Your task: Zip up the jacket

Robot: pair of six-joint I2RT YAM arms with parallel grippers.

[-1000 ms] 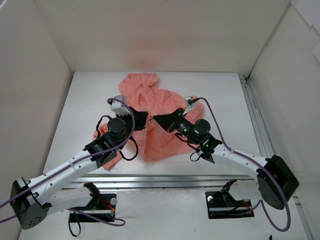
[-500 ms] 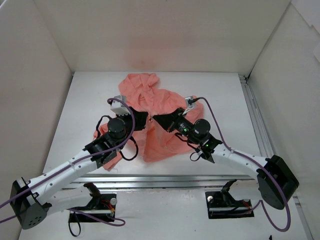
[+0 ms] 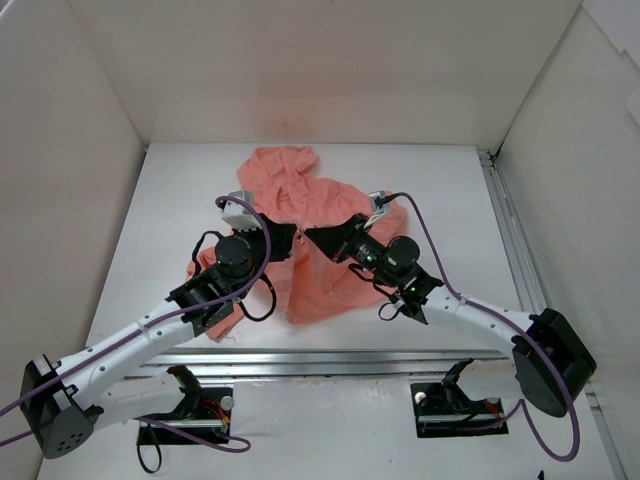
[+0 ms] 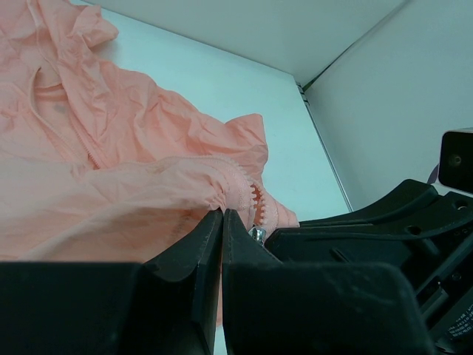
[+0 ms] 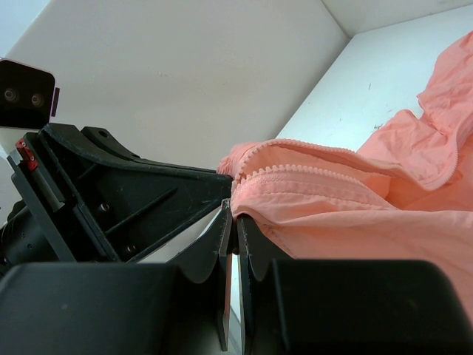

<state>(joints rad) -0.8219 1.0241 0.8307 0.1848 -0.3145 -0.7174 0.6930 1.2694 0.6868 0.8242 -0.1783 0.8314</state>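
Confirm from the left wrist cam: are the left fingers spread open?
No, the left fingers are pressed together, pinching the jacket edge just beside the zipper teeth.

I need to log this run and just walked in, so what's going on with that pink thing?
Two robot arms are working on zipping a salmon-pink jacket that lies crumpled on the table. The left gripper and right gripper meet tip to tip, each shut on fabric beside the zip teeth. How far the zip is closed cannot be told.
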